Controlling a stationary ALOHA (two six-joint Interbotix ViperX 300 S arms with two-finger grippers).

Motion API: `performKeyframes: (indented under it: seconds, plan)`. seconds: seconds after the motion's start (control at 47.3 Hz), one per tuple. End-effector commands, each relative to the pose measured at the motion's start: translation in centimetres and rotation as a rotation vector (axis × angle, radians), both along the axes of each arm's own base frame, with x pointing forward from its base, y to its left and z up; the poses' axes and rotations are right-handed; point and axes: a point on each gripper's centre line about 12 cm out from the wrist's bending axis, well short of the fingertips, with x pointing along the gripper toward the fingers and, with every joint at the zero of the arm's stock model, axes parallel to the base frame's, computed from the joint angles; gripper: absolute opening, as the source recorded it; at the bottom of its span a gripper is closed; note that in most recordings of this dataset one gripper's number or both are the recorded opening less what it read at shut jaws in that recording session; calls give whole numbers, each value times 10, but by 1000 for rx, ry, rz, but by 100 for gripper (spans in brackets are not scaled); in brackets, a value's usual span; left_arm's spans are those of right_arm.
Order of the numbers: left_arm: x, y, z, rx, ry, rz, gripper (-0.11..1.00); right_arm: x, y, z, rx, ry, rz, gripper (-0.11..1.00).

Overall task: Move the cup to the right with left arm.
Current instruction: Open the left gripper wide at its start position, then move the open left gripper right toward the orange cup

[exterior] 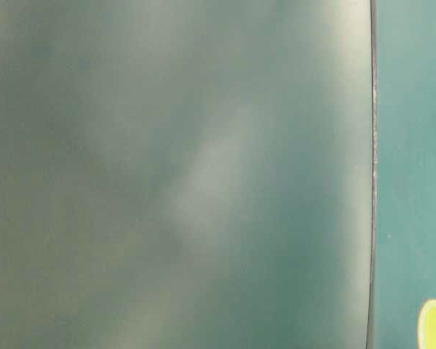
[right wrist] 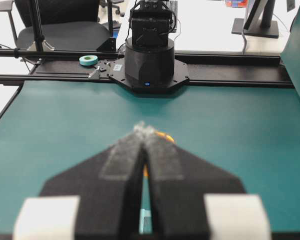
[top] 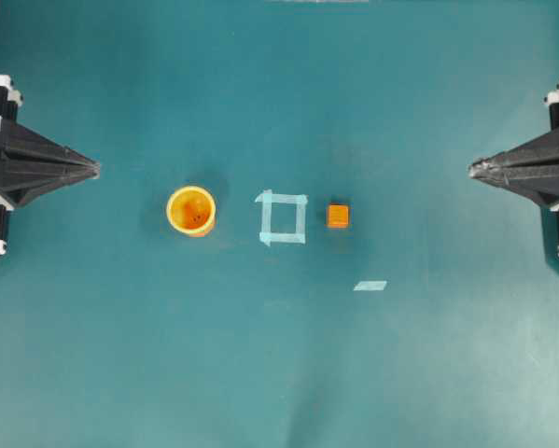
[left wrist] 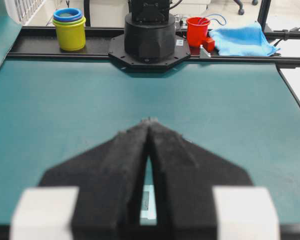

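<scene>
The yellow-orange cup (top: 191, 210) stands upright on the teal table, left of a pale tape square (top: 283, 217). My left gripper (top: 96, 168) is shut and empty at the left edge, well apart from the cup. In the left wrist view its fingertips (left wrist: 150, 121) meet in a point and the cup is hidden behind them. My right gripper (top: 472, 169) is shut and empty at the right edge. In the right wrist view a sliver of the cup's rim (right wrist: 166, 137) peeks past the right gripper's tips (right wrist: 143, 128). The table-level view shows only a yellow rim (exterior: 434, 326) at its corner.
A small orange cube (top: 338, 216) sits just right of the tape square. A loose strip of tape (top: 370, 286) lies lower right. Off the table's end stand stacked yellow and blue cups (left wrist: 69, 27), a red cup (left wrist: 197, 30) and a blue cloth (left wrist: 242, 40).
</scene>
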Motion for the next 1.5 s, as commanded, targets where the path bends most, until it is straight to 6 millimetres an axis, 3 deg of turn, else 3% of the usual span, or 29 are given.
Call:
performKeyframes:
  seconds: [0.0, 0.528, 0.634, 0.824, 0.951, 1.31, 1.479]
  plan:
    - [1, 0, 7, 9, -3, 2, 0, 2, 0, 8, 8, -17, 0, -1]
    - [6, 0, 0, -8, 67, 1, 4, 8, 0, 9, 2, 71, 0, 0]
    - [8, 0, -4, -8, 92, 1, 16, 8, 0, 9, 6, 71, 0, 0]
    - [9, 0, -7, -8, 103, 1, 52, 9, 0, 12, 14, 69, 0, 0]
    - [10, 1, -11, -7, 126, 2, 65, 9, 0, 14, 15, 64, 0, 0]
    - [25, 1, -52, 34, 359, -2, 66, 9, 0, 22, 17, 48, 0, 0]
    - [31, 0, -81, 35, 436, -5, 66, 9, 0, 25, 18, 43, 0, 0]
